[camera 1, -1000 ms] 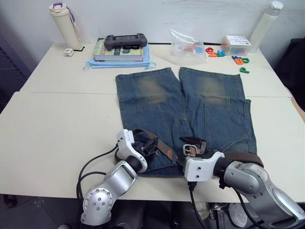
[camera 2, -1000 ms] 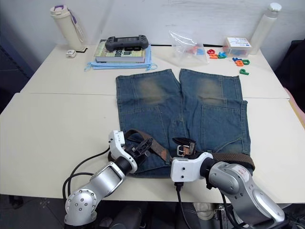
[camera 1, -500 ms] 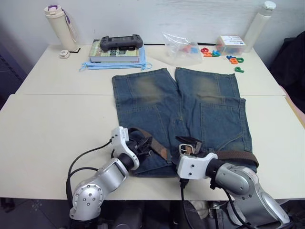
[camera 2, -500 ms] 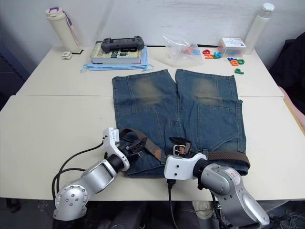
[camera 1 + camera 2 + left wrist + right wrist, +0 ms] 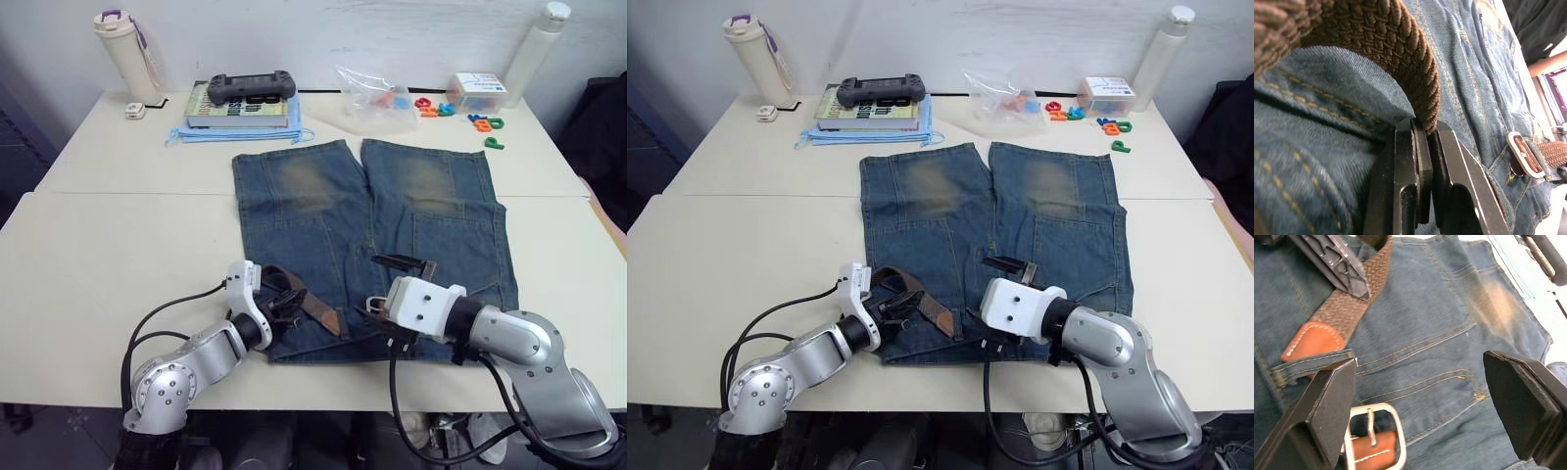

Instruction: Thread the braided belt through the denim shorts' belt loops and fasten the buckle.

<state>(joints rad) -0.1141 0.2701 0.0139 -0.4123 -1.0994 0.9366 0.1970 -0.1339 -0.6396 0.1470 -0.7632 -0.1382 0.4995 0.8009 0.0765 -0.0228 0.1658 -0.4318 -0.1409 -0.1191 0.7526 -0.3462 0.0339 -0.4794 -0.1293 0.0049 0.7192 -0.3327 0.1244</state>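
Belt [image 5: 1400, 58] sits clenched in our left claw [image 5: 1422, 147] near the counter [image 5: 88, 284] edge; our right claw [image 5: 1420, 396] hangs released over the shorts [image 5: 431, 225].

Bare table [image 5: 108, 245] wide open to the left of the denim shorts [image 5: 431, 225], and a narrower bare strip to their right. Far edge crowded: bottle [image 5: 122, 49], book stack [image 5: 240, 110] under a game controller [image 5: 253, 86], plastic bag [image 5: 372, 93], coloured letters [image 5: 485, 122], box [image 5: 480, 90]. At the waistband, little room: braided belt [image 5: 313, 308] looped between left gripper [image 5: 290, 305] and right gripper [image 5: 397, 294], buckle [image 5: 1374, 431] just beside.
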